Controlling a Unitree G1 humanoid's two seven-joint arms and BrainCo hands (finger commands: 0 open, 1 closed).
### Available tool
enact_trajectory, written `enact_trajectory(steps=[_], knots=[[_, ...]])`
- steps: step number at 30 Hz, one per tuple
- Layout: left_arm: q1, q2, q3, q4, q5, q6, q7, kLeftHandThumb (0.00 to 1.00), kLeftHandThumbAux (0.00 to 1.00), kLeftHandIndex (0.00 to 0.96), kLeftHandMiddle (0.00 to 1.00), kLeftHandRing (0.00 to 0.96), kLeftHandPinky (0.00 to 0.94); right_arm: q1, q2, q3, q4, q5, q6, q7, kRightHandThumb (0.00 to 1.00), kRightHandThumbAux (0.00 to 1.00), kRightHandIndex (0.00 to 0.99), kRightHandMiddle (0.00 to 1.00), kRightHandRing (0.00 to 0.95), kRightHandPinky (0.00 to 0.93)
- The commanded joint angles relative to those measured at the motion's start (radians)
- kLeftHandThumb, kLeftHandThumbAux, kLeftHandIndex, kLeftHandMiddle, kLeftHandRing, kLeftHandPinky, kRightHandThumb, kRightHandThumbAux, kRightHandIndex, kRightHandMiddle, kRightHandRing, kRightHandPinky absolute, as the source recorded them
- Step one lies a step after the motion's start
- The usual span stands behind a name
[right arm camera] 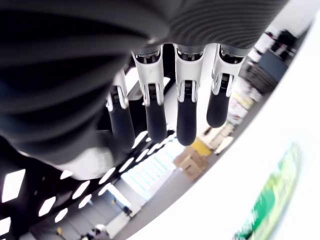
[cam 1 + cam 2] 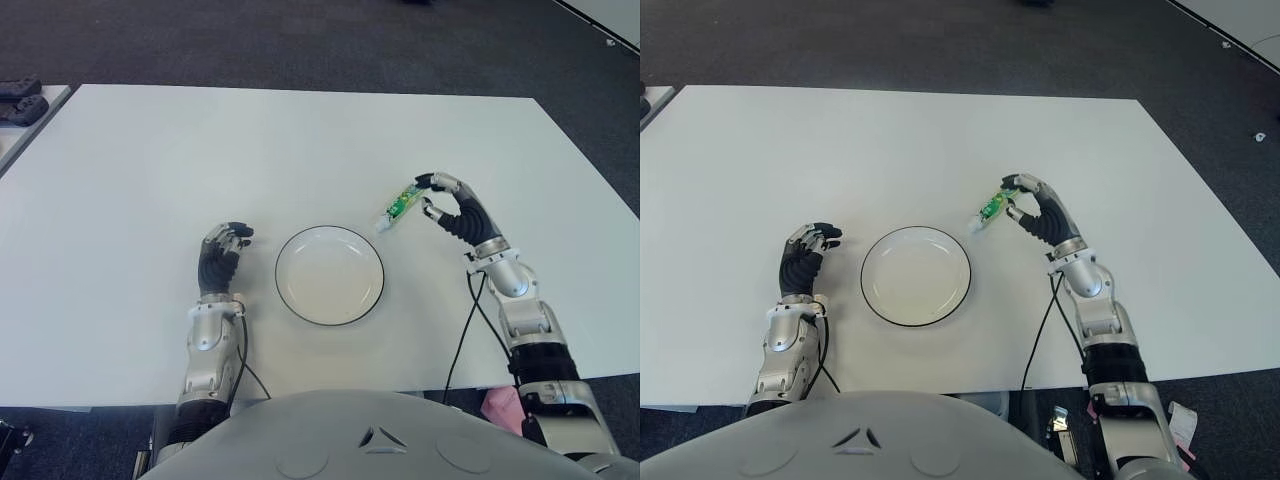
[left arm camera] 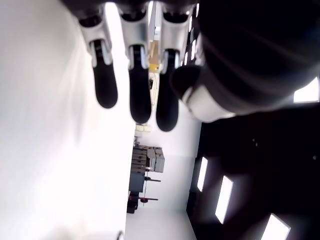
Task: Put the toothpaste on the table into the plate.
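Note:
A green and white toothpaste tube (image 2: 399, 206) lies on the white table (image 2: 150, 160), just beyond the right rim of the plate (image 2: 330, 280). That plate is white with a dark rim and holds nothing. My right hand (image 2: 427, 196) sits at the tube's far right end, its fingers arched over the table and close to the tube. In the right wrist view the fingers (image 1: 186, 120) hang extended and apart from the tube (image 1: 270, 200), with nothing in them. My left hand (image 2: 222, 250) shows to the left of the plate, relaxed and holding nothing.
A black cable (image 2: 465, 330) runs from my right forearm across the table's front edge. Dark objects (image 2: 20, 100) lie on a second surface at the far left. Dark carpet surrounds the table.

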Motion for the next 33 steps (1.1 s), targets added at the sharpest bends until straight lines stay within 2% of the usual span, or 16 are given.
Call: enact_trajectory(steps=[1, 8, 9, 13, 19, 24, 33], knots=[[0.007, -0.031, -0.004, 0.053, 0.007, 0.025, 0.017, 0.707, 0.725, 0.423, 0.444, 0.389, 0.378, -0.064, -0.051, 0.008, 0.035, -0.045, -0.034, 0.004, 0.567, 0.492, 0.147, 0.173, 0.169, 0.158], [0.004, -0.038, -0.007, 0.059, 0.002, 0.012, 0.019, 0.708, 0.725, 0.423, 0.44, 0.383, 0.371, -0.108, -0.116, 0.017, 0.048, -0.137, -0.071, -0.034, 0.598, 0.384, 0.069, 0.05, 0.064, 0.11], [0.004, -0.039, -0.008, 0.06, 0.003, 0.01, 0.02, 0.708, 0.725, 0.423, 0.437, 0.379, 0.367, -0.116, -0.127, 0.019, 0.047, -0.153, -0.078, -0.039, 0.605, 0.368, 0.046, 0.032, 0.041, 0.071], [0.004, -0.043, -0.01, 0.058, 0.003, 0.014, 0.026, 0.709, 0.725, 0.423, 0.433, 0.373, 0.363, -0.167, -0.17, 0.043, 0.087, -0.215, -0.11, -0.051, 0.616, 0.327, 0.012, 0.008, 0.01, 0.018], [0.003, -0.047, -0.014, 0.055, 0.005, 0.023, 0.039, 0.711, 0.724, 0.423, 0.432, 0.372, 0.363, -0.307, -0.24, 0.128, 0.276, -0.341, -0.238, -0.114, 0.619, 0.26, 0.001, 0.0, 0.0, 0.001], [0.004, -0.047, -0.02, 0.057, 0.011, 0.016, 0.047, 0.712, 0.724, 0.423, 0.43, 0.373, 0.367, -0.38, -0.273, 0.194, 0.376, -0.42, -0.317, -0.171, 0.615, 0.229, 0.0, 0.0, 0.0, 0.0], [0.015, -0.047, -0.032, 0.044, 0.002, 0.019, 0.05, 0.711, 0.724, 0.422, 0.43, 0.373, 0.361, -0.541, -0.317, 0.351, 0.519, -0.615, -0.406, -0.284, 0.526, 0.185, 0.0, 0.0, 0.0, 0.0]])
